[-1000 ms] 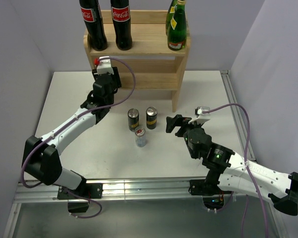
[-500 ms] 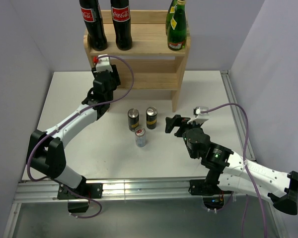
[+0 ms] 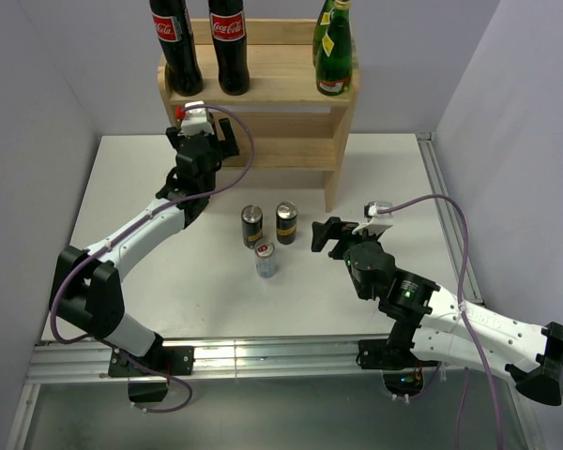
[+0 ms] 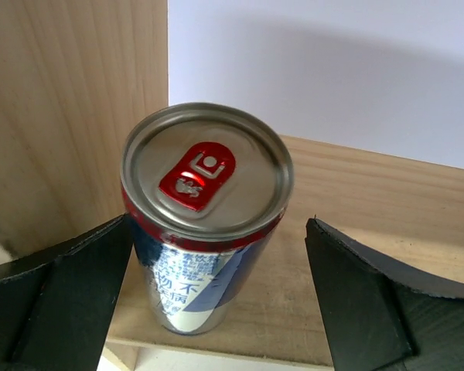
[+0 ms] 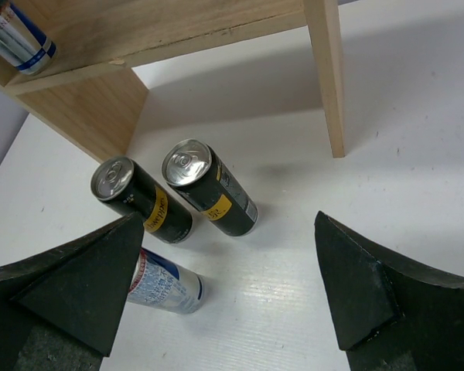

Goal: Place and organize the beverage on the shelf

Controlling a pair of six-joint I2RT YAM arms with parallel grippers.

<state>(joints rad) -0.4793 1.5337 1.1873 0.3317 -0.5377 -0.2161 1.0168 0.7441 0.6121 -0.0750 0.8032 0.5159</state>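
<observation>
A silver-and-blue can [image 4: 205, 224] with a red tab stands upright on a tier of the wooden shelf [image 3: 291, 122] below its top, close against the left side panel [image 4: 69, 116]. My left gripper [image 4: 219, 255] is open around it: the left finger lies near the can and the right finger stands well clear. From above, the left gripper [image 3: 200, 133] hides this can. Three more cans stand on the table: two black ones [image 3: 251, 225] [image 3: 286, 222] and a silver-blue one [image 3: 265, 260]. My right gripper [image 3: 325, 234] hovers open and empty just right of them, facing the black cans [image 5: 209, 189].
Two cola bottles [image 3: 176, 47] [image 3: 229, 45] stand on the shelf's top at the left, and green bottles [image 3: 335, 52] at the right. A metal rail [image 3: 446, 216] runs along the table's right edge. Grey walls close in both sides.
My left gripper has opened and let go of the can on the shelf, after reaching slightly further in. The right arm has barely shifted.
</observation>
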